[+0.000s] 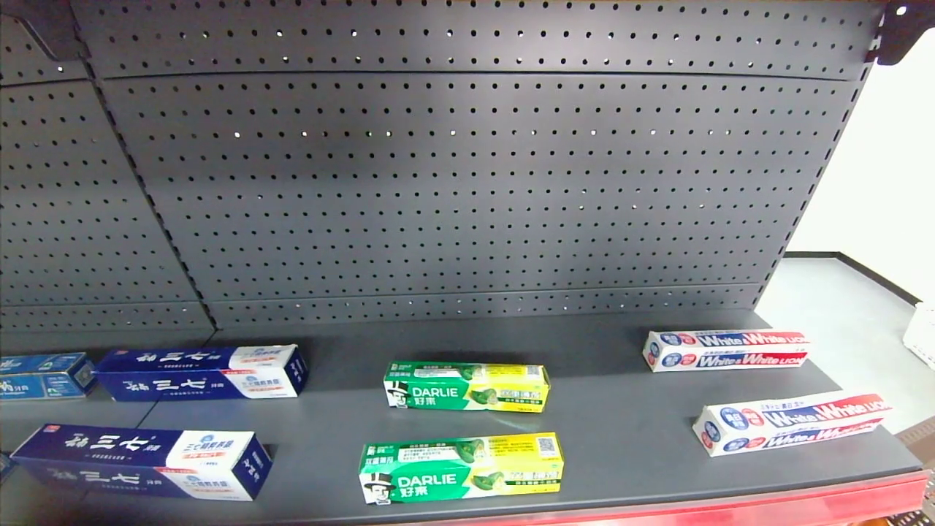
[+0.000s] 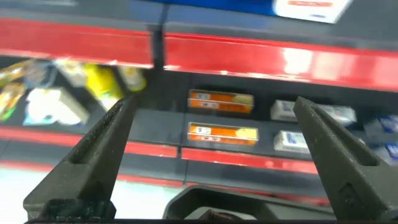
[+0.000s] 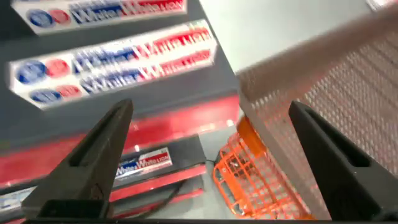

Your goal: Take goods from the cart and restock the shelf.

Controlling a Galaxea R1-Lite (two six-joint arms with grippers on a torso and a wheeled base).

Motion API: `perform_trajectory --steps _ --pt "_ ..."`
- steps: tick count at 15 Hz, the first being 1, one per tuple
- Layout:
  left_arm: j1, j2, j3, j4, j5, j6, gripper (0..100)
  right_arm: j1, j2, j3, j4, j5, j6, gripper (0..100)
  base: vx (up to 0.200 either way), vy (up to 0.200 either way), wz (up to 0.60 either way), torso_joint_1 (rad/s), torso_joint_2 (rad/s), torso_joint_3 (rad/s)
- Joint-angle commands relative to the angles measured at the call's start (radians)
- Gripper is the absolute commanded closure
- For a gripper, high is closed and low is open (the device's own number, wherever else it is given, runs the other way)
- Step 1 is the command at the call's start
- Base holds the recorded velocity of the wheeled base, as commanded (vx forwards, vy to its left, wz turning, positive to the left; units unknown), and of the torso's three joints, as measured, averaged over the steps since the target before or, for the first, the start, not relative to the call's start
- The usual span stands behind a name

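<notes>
On my head feed the shelf (image 1: 621, 416) carries toothpaste boxes in pairs: two dark blue boxes (image 1: 201, 372) at lower left, two green boxes (image 1: 467, 386) at lower centre, two white boxes (image 1: 727, 350) at lower right, each pair set one behind the other with a gap between; my left claw (image 2: 214, 106) is spread wide with nothing in it, facing red-edged shelf tiers (image 2: 249, 59); my right claw (image 3: 211, 107) is likewise spread and empty, with an orange wire basket (image 3: 249, 180) beyond it
</notes>
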Motion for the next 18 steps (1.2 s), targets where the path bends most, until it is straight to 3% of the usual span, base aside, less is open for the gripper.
perform_trajectory --steps 1,3,5,8,14,18 --pt "0.036 0.000 -0.003 0.001 0.000 0.000 0 -0.019 -0.190 0.124 -0.002 0.012 0.013 0 0.000 0.000 0.00 0.000 0.00 0.000" --pt "0.042 -0.023 -0.003 0.001 0.003 0.000 0 -0.014 -0.267 0.176 -0.004 0.041 0.024 0 0.000 0.000 0.00 0.000 0.00 0.000" --pt "0.091 -0.059 -0.003 0.002 0.008 0.031 0 -0.016 -0.407 0.252 0.001 0.084 0.024 0 0.000 0.000 0.00 0.000 0.00 0.000" --pt "0.079 -0.075 0.002 -0.004 0.008 0.068 0 -0.010 -0.511 0.295 -0.018 0.117 0.018 0 0.000 0.000 0.00 0.000 0.00 0.000" --pt "0.067 -0.121 0.037 -0.073 0.009 0.071 0 -0.007 -0.536 0.311 -0.053 0.104 -0.050 0 0.000 0.000 0.00 0.000 0.00 0.000" --pt "0.065 -0.121 0.036 -0.074 -0.007 0.064 0 -0.007 -0.536 0.316 -0.065 0.091 -0.025 0 0.000 0.000 0.00 0.000 0.00 0.000"
